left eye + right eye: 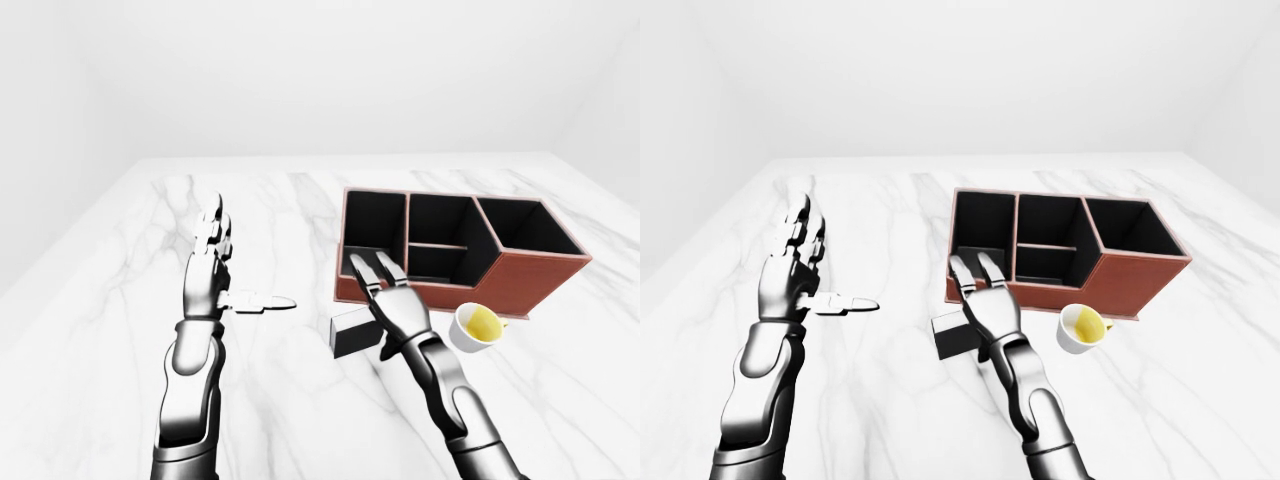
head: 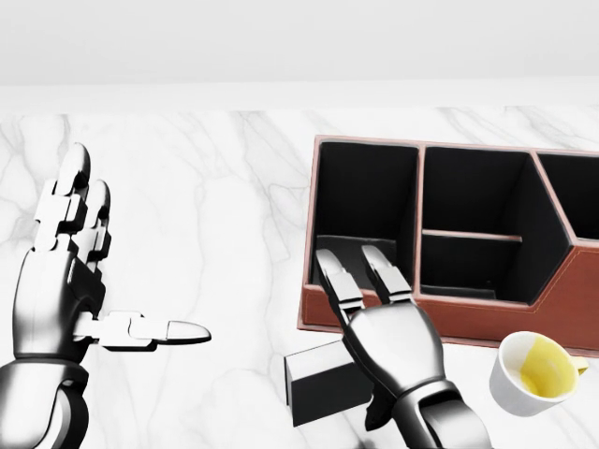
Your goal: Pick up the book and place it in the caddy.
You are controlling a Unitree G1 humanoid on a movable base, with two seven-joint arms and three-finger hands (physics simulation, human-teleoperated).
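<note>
The book (image 2: 323,382), a dark slab, lay on the marble surface (image 2: 215,206) at the lower middle of the head view, just below the near wall of the brown caddy (image 2: 487,309). The right hand (image 2: 360,271) was spread over it, palm down, its fingers (image 2: 339,277) straight and apart, their tips reaching over the caddy's low left compartment; whether the thumb gripped the book's underside could not be told. The left hand (image 2: 89,281) hovered open at the left of the view, well apart from everything. To do the grasp well, the right hand likely needed to draw back off the caddy rim and pinch the book's edge firmly before lifting, keeping clear of the yellow-lined cup (image 2: 538,372) at lower right.
</note>
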